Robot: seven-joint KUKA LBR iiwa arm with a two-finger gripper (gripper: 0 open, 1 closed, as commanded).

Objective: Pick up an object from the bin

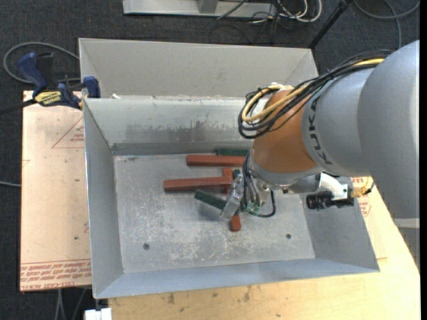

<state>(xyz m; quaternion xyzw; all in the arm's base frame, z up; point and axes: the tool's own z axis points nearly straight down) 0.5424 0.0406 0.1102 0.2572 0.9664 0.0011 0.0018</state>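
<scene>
While the arm reaches in from the right, we see its gripper [235, 204] low at the middle of the grey bin [100, 199], over a small heap of sticks [215, 160]. Just beside it lie a dark green stick [208, 197], a long red-brown stick [193, 184] and a short red piece [235, 225]. Whether the gripper is released or clenched, we cannot tell.

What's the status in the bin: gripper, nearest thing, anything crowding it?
Gripper low at the middle of the bin, over the dark green stick. One brown stick alongside, a second brown stick behind. Small red piece beside.
</scene>
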